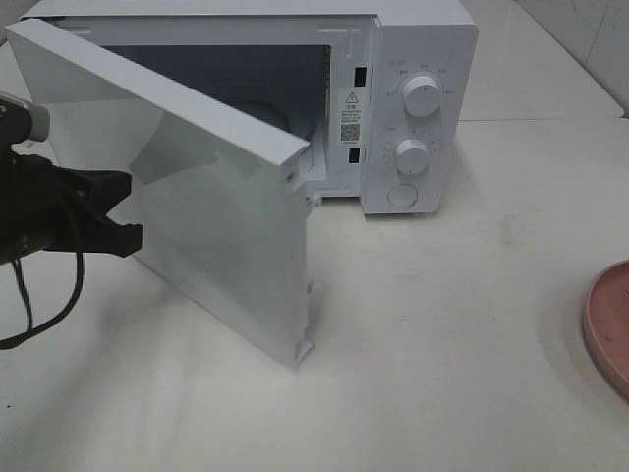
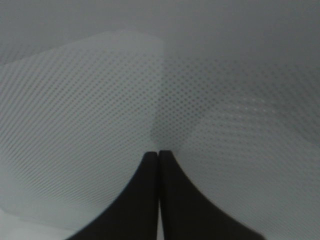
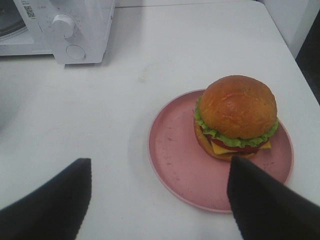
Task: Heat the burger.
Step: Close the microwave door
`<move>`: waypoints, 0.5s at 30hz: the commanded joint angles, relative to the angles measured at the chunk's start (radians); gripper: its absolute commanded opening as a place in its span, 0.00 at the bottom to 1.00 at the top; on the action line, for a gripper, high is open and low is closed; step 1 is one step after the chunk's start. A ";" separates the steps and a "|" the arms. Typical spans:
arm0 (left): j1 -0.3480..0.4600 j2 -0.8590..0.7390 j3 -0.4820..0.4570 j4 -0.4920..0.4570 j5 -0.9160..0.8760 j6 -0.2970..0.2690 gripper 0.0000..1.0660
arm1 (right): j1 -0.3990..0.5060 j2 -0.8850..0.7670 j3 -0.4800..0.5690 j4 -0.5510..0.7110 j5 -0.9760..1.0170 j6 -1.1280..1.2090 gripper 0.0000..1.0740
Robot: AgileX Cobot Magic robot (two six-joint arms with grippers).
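The burger (image 3: 236, 114), with a golden bun, lettuce, patty and cheese, stands on a round pink plate (image 3: 175, 165) in the right wrist view. My right gripper (image 3: 160, 162) is open and empty, its fingers on either side of the plate's near rim, short of the burger. In the high view only the plate's edge (image 1: 611, 324) shows at the far right; the burger and the right gripper are out of frame. My left gripper (image 1: 133, 211) is shut with nothing in it, its tips (image 2: 158, 152) at the perforated face of the microwave door (image 1: 206, 187).
The white microwave (image 1: 423, 59) stands at the back, its door swung open toward the front left. Two knobs (image 1: 421, 96) and a round button (image 1: 403, 194) are on its right panel. The cavity (image 1: 265, 88) is dark. A white table (image 1: 442, 354) lies between microwave and plate.
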 commanded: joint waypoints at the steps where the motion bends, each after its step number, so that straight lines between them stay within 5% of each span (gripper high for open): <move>1: -0.038 0.027 -0.053 -0.016 -0.020 -0.008 0.00 | -0.004 -0.027 0.002 -0.002 -0.004 -0.016 0.69; 15: -0.152 0.159 -0.243 -0.245 -0.018 0.000 0.00 | -0.004 -0.027 0.002 -0.002 -0.004 -0.016 0.69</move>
